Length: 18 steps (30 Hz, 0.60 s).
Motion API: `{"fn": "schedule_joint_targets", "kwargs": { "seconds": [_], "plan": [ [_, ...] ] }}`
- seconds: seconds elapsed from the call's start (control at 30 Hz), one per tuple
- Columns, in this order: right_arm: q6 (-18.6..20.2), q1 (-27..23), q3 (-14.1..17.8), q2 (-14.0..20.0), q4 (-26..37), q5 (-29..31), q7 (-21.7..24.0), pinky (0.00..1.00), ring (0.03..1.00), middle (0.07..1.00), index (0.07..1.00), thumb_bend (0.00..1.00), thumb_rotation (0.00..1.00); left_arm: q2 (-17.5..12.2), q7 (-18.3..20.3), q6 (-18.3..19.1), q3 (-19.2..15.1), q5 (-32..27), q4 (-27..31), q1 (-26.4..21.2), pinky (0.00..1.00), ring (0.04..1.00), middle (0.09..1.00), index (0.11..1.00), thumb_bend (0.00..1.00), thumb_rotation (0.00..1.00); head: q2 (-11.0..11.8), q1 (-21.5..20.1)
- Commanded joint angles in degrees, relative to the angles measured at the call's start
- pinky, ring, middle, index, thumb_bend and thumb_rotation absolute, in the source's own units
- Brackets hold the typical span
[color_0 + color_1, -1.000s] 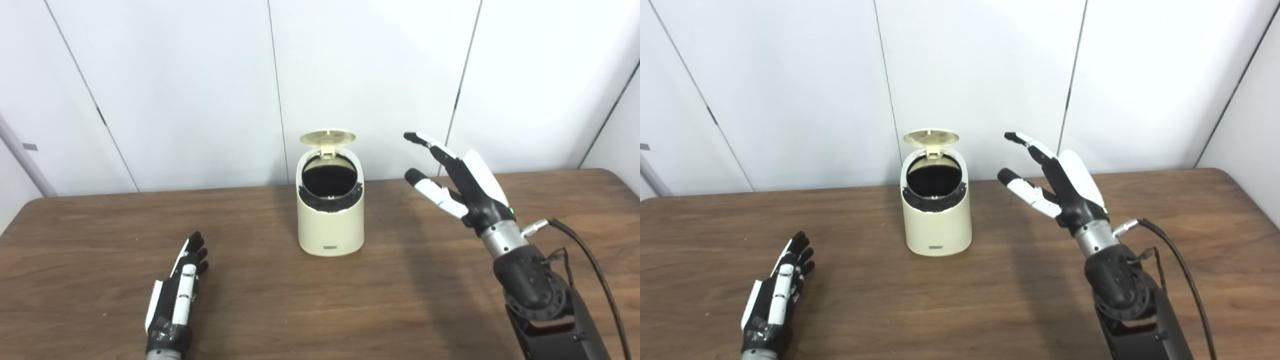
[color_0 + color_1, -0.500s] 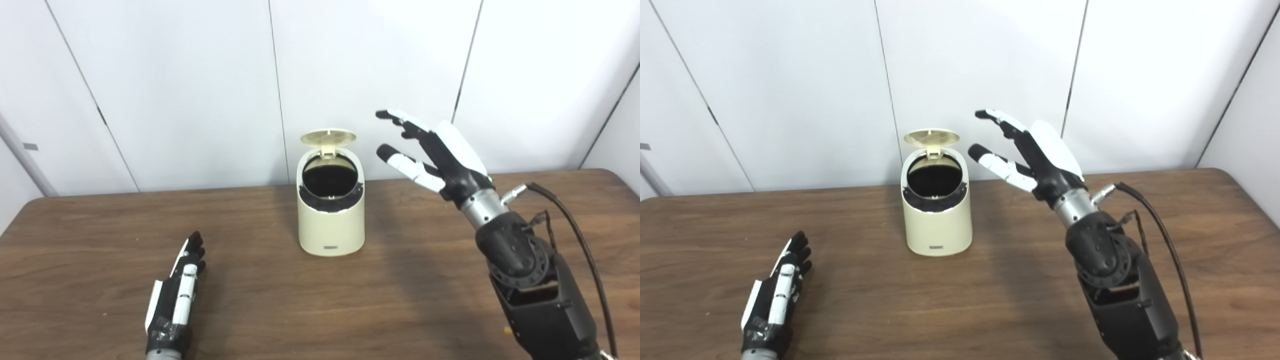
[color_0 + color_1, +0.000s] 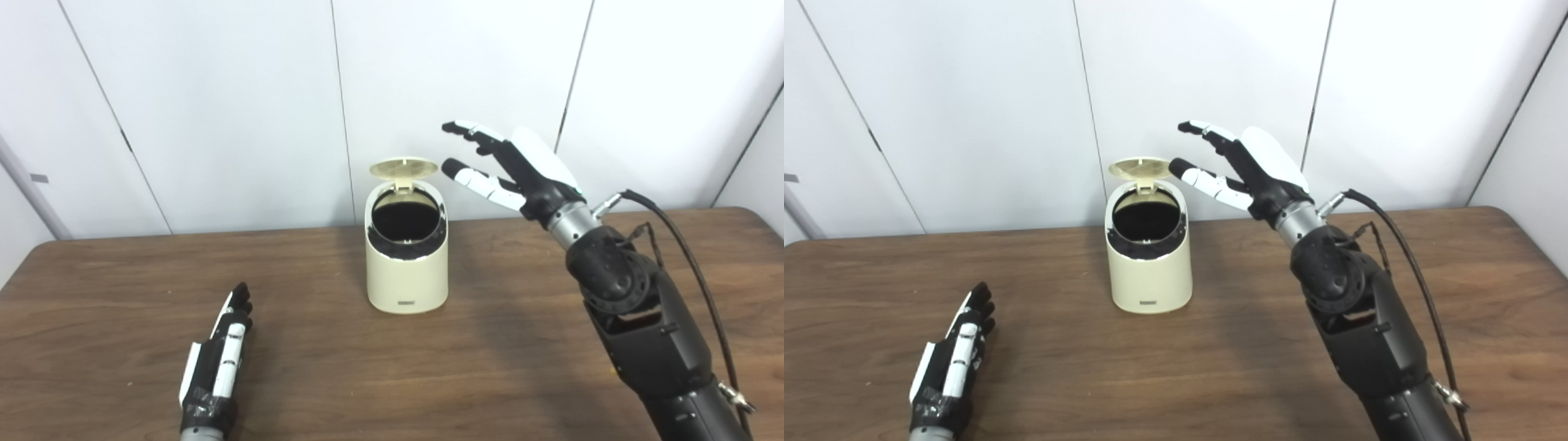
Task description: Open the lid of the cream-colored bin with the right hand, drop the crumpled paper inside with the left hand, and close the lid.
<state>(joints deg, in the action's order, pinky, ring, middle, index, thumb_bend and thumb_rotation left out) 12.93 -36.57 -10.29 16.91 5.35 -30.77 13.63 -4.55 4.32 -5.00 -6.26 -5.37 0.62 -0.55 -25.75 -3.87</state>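
Note:
The cream-colored bin (image 3: pixel 406 269) stands upright at the table's middle back. Its round lid (image 3: pixel 403 168) is tipped up and back on its hinge, and the dark inside shows. My right hand (image 3: pixel 511 168) is raised in the air just right of the lid, open, fingers spread and pointing left toward the lid, apart from it. My left hand (image 3: pixel 215 361) lies flat on the table at the front left, open and empty. I see no crumpled paper in either view.
The brown wooden table (image 3: pixel 343 380) runs across the whole view, with its right edge near the far right. White wall panels (image 3: pixel 245 92) stand close behind the bin. A black cable (image 3: pixel 686 245) hangs off my right wrist.
My right hand has risen and moved left, from beside the bin toward the raised lid. The left hand and the bin have not moved.

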Motion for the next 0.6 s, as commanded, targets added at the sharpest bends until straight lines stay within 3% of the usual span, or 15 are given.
{"fn": "schedule_joint_targets", "kwargs": {
  "seconds": [0.0, 0.57],
  "plan": [
    [-0.82, -4.66, -0.54, 1.25, 0.35, -0.92, 0.69, 0.83, 0.913, 0.907, 0.875, 0.52, 1.00, 1.01, -0.04, -0.67, 0.59, -0.57, -3.38, 2.88, 1.00, 0.995, 0.988, 0.990, 0.39, 0.86, -0.09, -0.04],
    [-1.13, -8.68, -5.12, 2.92, -3.85, -3.19, 4.57, 0.91, 0.978, 0.920, 0.874, 0.60, 0.96, 1.00, -0.64, -0.35, 0.64, 0.55, -3.57, 2.80, 1.00, 0.991, 0.984, 0.982, 0.43, 0.84, -0.80, 0.89]
  ]
}}
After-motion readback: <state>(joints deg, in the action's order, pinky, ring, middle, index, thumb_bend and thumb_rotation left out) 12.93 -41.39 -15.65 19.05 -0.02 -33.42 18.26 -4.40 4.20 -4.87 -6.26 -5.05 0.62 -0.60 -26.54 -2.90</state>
